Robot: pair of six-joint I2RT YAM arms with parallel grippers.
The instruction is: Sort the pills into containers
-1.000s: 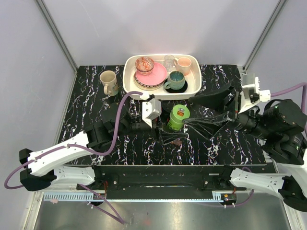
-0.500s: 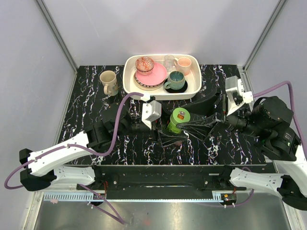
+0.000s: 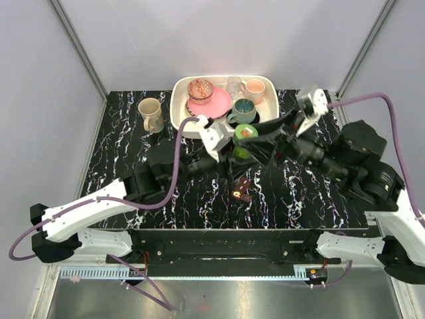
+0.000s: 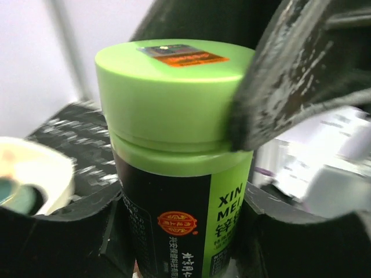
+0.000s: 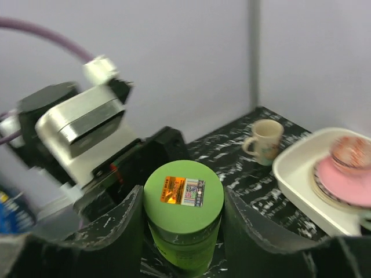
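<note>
A green-capped pill bottle (image 3: 244, 138) with a black and green label hangs above the table, just in front of the tray. My left gripper (image 3: 234, 147) is shut on the bottle's body (image 4: 174, 191), one finger on each side. My right gripper (image 3: 251, 135) comes from the right and its fingers (image 5: 110, 237) press both sides of the green cap (image 5: 183, 194). The containers, a small dark-brown oblong case (image 3: 240, 189), lie on the table nearer than the bottle. No loose pills show.
A white tray (image 3: 270, 90) of crockery stands at the back, close behind the bottle, also in the right wrist view (image 5: 290, 168). A beige mug (image 3: 151, 114) stands left of it. The black marbled table (image 3: 119, 159) is walled on three sides.
Both grippers have carried the bottle away from the near edge toward the tray, uncovering the brown case. My right gripper's fingers have drawn in around the cap.
</note>
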